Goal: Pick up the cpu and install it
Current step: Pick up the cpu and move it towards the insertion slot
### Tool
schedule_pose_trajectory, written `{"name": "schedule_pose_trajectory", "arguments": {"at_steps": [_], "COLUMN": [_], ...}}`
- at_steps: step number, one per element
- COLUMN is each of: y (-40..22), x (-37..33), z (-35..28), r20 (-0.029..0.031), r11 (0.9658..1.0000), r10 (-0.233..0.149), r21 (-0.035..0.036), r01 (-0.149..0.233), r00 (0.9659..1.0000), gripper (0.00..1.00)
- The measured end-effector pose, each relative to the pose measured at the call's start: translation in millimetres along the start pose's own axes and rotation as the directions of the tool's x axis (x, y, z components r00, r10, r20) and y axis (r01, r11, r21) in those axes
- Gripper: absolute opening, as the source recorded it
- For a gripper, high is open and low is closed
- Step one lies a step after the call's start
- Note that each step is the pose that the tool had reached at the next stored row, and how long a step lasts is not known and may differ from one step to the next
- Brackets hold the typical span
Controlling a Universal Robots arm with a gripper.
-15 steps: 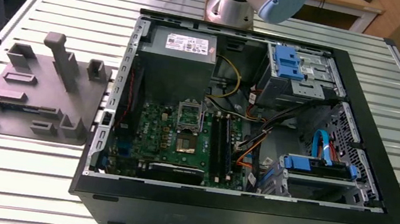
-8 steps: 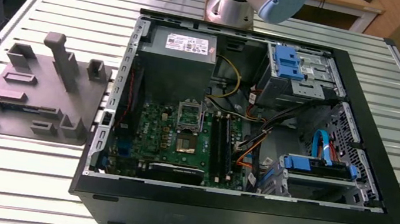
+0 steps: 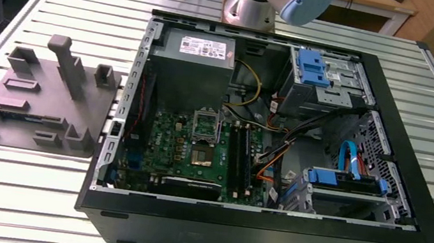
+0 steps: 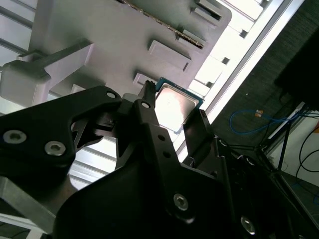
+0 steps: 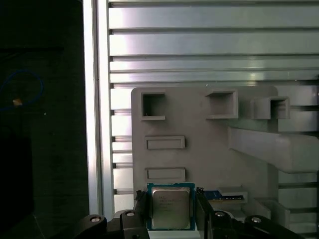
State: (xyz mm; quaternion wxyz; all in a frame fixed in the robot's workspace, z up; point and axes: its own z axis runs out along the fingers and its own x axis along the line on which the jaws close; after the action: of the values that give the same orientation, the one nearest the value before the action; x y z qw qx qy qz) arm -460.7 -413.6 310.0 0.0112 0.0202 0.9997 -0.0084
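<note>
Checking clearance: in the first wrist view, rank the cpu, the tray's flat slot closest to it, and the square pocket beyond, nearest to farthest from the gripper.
1. cpu: clamped in the gripper.
2. flat slot: on the grey tray, just past the cpu.
3. square pocket: at the tray's far edge.

Silver-grey arm (image 3: 249, 7) with pale blue joint cap (image 3: 308, 3), matte black claw (image 4: 172, 107) of angular links, round silver screws (image 4: 180, 200)
</note>
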Motion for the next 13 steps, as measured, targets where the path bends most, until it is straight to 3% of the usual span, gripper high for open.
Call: {"name": "schedule_pose_trajectory", "arguments": {"at_steps": [13], "y": [-0.1], "x": [-0.1], "z": [-3.3], "r20": [-0.0002], "r11": [1.0000], "r10": [0.000], "r21": [0.0001], "r01": [0.000], "r00": [1.0000], "gripper": [0.47]}}
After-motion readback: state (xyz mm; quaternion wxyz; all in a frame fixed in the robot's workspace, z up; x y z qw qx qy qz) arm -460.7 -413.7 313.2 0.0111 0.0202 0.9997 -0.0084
